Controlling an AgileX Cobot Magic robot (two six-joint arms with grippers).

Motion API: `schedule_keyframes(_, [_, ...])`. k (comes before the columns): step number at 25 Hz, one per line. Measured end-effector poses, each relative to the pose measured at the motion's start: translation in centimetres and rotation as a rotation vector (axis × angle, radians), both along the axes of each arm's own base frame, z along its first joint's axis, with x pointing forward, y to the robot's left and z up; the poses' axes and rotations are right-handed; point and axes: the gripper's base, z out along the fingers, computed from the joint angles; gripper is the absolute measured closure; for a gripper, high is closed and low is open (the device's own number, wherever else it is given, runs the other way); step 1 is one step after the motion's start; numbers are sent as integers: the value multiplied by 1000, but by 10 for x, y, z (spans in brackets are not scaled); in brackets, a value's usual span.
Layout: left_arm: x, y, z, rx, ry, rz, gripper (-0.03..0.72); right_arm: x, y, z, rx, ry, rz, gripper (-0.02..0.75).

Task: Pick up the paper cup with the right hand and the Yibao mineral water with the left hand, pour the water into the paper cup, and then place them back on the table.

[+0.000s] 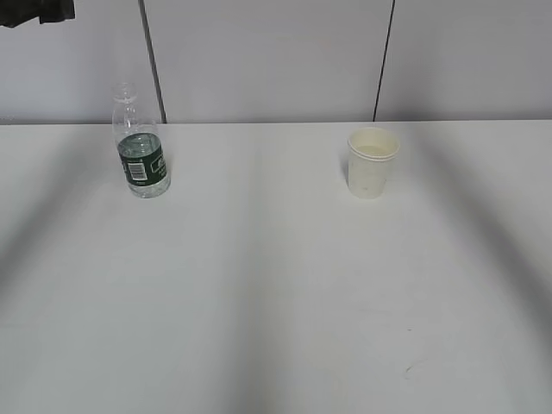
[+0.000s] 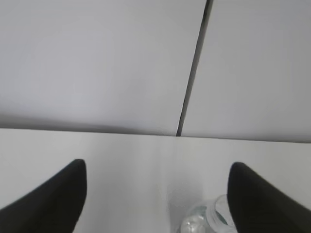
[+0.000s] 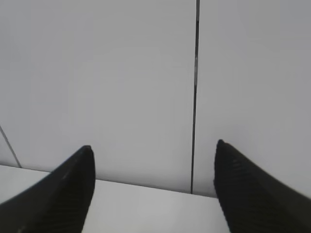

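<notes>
The Yibao mineral water stands upright at ten o'clock on the table; the paper cup at two o'clock, well apart, each likely on its own arm's side; left gripper and right gripper both spread, empty.

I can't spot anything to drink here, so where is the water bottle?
In the exterior view the Yibao mineral water stands upright on the left of the table, near the back wall, well apart from the paper cup to its right.
</notes>
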Motion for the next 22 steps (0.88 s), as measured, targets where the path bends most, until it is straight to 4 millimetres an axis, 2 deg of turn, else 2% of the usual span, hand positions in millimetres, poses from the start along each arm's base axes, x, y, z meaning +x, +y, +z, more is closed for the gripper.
schedule_keyframes(5, [-7, -6, 10, -36, 91, 60, 147, 0, -2, 2, -75, -4, -4, 145])
schedule_keyframes(14, [-19, -6, 3, -45, 308, 82, 174, 0, -15, -4, -214, 61, -126, 145])
schedule_keyframes(22, [-21, -7, 2, -40, 340, 61, 177, -4, -16, -9, -260, 142, -254, 145])
